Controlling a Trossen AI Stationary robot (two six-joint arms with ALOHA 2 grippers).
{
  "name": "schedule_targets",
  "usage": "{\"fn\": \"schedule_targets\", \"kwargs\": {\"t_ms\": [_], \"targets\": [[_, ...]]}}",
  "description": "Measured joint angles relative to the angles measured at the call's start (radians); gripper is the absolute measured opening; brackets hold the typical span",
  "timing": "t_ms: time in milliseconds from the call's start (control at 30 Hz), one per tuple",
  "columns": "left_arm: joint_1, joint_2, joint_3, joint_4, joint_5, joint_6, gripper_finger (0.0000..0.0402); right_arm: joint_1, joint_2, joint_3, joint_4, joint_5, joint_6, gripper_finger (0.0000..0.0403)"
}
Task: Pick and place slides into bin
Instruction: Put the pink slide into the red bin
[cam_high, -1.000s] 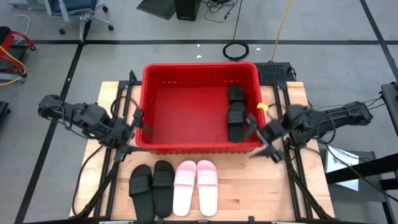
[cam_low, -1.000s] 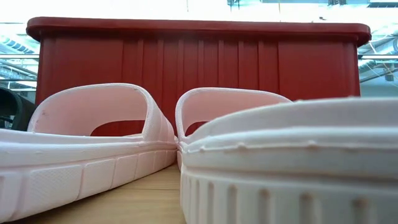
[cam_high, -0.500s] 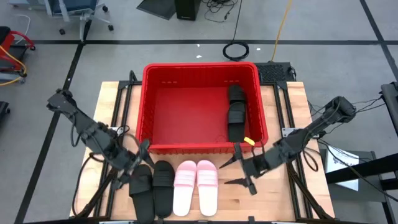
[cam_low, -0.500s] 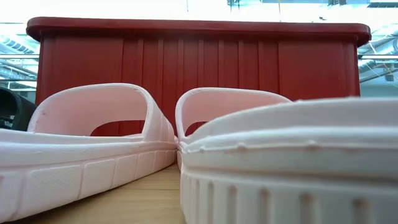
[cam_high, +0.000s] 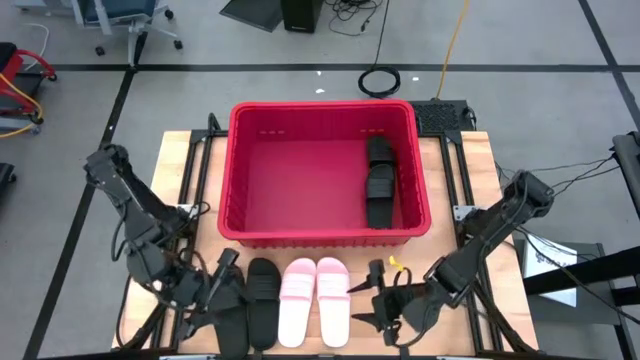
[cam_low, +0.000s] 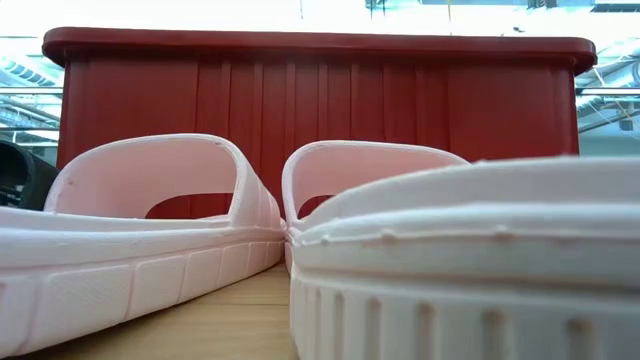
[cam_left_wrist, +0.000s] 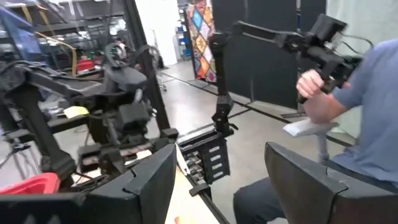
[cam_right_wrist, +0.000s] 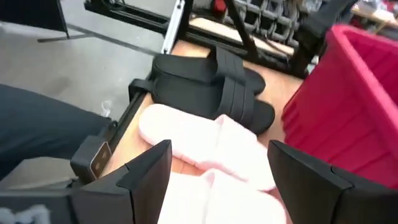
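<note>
The red bin (cam_high: 320, 170) stands at the table's far middle, with one black slide (cam_high: 380, 182) lying inside along its right wall. In front of it, on the wooden table, a black pair (cam_high: 248, 300) and a pink pair (cam_high: 316, 298) lie side by side on their soles; the pink pair (cam_low: 160, 220) fills the low view. My left gripper (cam_high: 220, 290) hovers open over the leftmost black slide, pointing toward the table's right. My right gripper (cam_high: 369, 296) is open just right of the pink pair (cam_right_wrist: 205, 143), pointing left and slightly down at it.
Black frame rails (cam_high: 190, 170) run along both sides of the bin. The table's near edge lies close below the slides. A seated person (cam_left_wrist: 348, 124) shows beyond the table in the left wrist view. A yellow tag (cam_high: 397, 263) sits on my right gripper.
Both grippers have left the bin's front corners and swung toward the table's near edge, the right one sinking well down. The left one now hovers over the leftmost black slide. The right one has turned toward the table's left and tipped down beside the pink pair. No slide has moved.
</note>
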Motion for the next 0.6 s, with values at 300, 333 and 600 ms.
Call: {"fn": "schedule_targets", "kwargs": {"t_ms": [300,333,600], "targets": [[-0.050,0.082,0.000,0.100,-0.090,0.043,0.0250,-0.006,0.130,0.051,-0.054,0.000,0.081,0.0255],[-0.050,0.091,-0.001,0.114,-0.090,0.043,0.0250,-0.008,0.147,0.059,-0.060,-0.001,0.090,0.0255],[-0.049,0.106,-0.001,0.193,-0.092,-0.012,0.0250,-0.008,0.278,0.125,-0.103,-0.004,0.151,0.0255]]}}
